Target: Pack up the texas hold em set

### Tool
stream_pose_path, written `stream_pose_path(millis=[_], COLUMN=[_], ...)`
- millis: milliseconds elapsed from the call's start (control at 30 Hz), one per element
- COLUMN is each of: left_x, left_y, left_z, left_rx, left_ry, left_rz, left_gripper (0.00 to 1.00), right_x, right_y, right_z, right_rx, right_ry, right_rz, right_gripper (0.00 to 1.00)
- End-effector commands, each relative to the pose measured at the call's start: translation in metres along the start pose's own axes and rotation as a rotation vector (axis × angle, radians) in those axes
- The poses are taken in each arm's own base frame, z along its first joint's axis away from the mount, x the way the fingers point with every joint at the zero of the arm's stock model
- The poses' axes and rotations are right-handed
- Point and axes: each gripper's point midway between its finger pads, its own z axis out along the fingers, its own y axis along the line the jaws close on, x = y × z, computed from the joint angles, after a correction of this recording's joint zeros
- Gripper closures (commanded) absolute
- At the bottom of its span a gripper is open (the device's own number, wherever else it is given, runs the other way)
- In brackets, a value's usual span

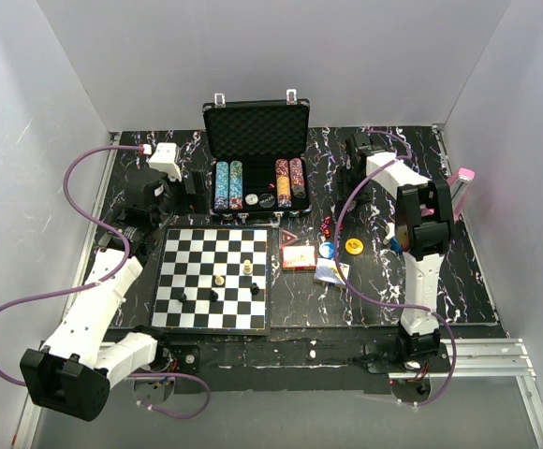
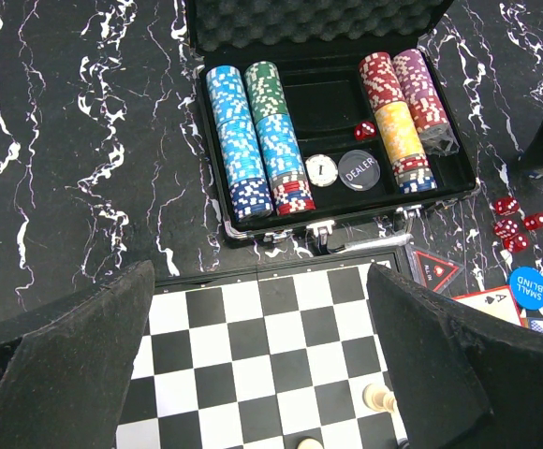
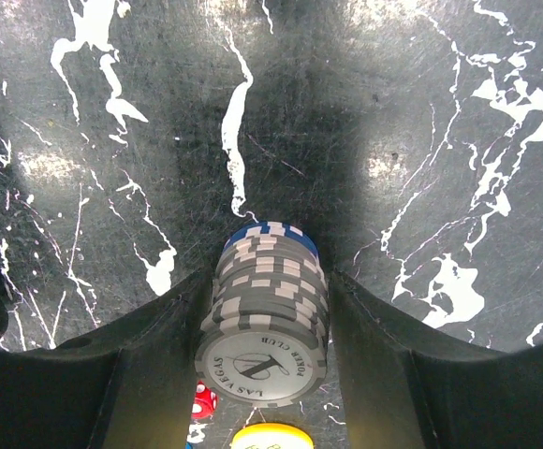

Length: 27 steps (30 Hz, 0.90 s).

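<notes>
Right fingers (image 3: 270, 276): open around a grey chip stack (image 3: 267, 323), not yet closed on it. I cannot tell whether the stack is clear of the bench (image 3: 112, 140).
Stack: its printed face sits near the finger roots and its blue chips lie out past the fingertips. A red die (image 3: 204, 400) and a yellow button (image 3: 271, 435) show behind it, back toward the wrist.
Left fingers (image 2: 262, 281): released, spread wide, grasping nothing, above the far edge of the chessboard (image 2: 262, 346).
Briefcase (image 2: 309, 21): just beyond the left fingertips, lid up, with chip rows (image 2: 243, 140) along both sides and a dealer button, a white button and a red die in the middle.
Loose dice (image 2: 510, 224): on the bench outside the left arm's right-hand finger.
Risk – spill: if only the rims get pinched, a tilt or jolt would likely let the end chips slide out and fan across the bench.
Risk – seating: if the stack comes in crooked it could ride up on the packed rows and scatter them.
Risk – chessboard: a low sweep by the left fingers would topple pieces.
</notes>
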Motion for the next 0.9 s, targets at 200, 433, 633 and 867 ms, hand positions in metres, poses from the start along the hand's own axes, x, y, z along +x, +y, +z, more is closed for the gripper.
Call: stream_pose_path(millis=[200, 433, 633, 867], left_x=[-0.005, -0.005, -0.006, -0.006], left_y=[0.0, -0.001, -0.002, -0.002], left_z=[-0.005, -0.005, -0.006, -0.006], left_rx=[0.001, 0.004, 0.006, 0.007], left_ry=[-0.025, -0.024, -0.027, -0.027], left_rz=[0.015, 0.016, 0.016, 0.016], left_gripper=[0.02, 0.02, 0.02, 0.02], right_x=[-0.005, -0.005, -0.005, -0.001], right_y=[0.002, 0.003, 0.004, 0.004], right_z=[-0.002, -0.008, -0.01, -0.014], right_rx=[0.014, 0.009, -0.001, 0.002], right_ry=[-0.003, -0.016, -0.014, -0.013], right_rz=[-0.003, 0.008, 0.017, 0.033], right_gripper=[0.41, 0.4, 0.4, 0.39])
